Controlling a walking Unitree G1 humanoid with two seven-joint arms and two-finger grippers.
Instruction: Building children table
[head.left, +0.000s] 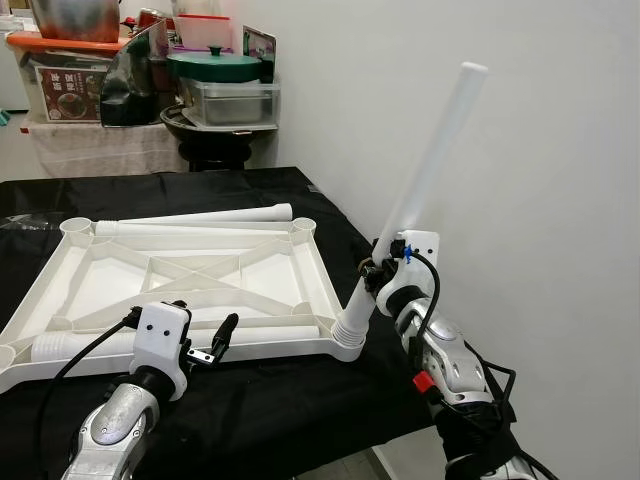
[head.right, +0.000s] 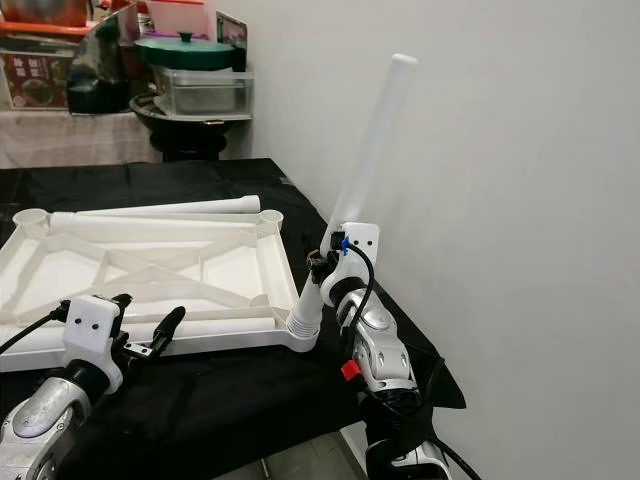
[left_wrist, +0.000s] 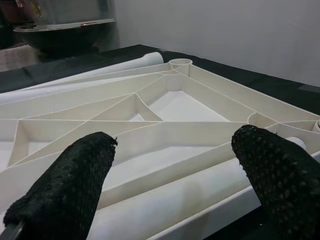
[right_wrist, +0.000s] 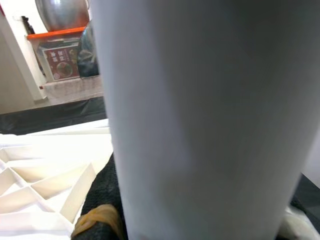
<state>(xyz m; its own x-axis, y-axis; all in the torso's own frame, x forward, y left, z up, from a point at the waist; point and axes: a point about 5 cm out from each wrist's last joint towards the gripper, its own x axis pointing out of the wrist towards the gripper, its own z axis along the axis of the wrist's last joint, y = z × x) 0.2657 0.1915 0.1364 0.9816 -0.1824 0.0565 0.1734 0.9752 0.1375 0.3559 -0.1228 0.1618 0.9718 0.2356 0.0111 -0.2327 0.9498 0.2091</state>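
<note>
While the upturned white tabletop (head.left: 190, 275) lies on the black cloth (head.left: 280, 400), one leg (head.left: 425, 180) stands tilted in its near right corner socket. Right wrist view: leg up close, right gripper (head.left: 385, 262) clamped round it. Left wrist view: left gripper (head.left: 205, 345) wide open, fingers (left_wrist: 70, 185) above a loose leg (left_wrist: 165, 205) by the near rim.

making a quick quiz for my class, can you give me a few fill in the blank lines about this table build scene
1. The right gripper holds a white leg whose lower end sits at a ____ of the tabletop.
2. The tabletop lies upside down on a ____ cloth.
3. The left gripper hovers with its fingers ____.
4. Another leg lies ____ along the tabletop's far edge.

Missing words: corner; black; open; flat
</note>
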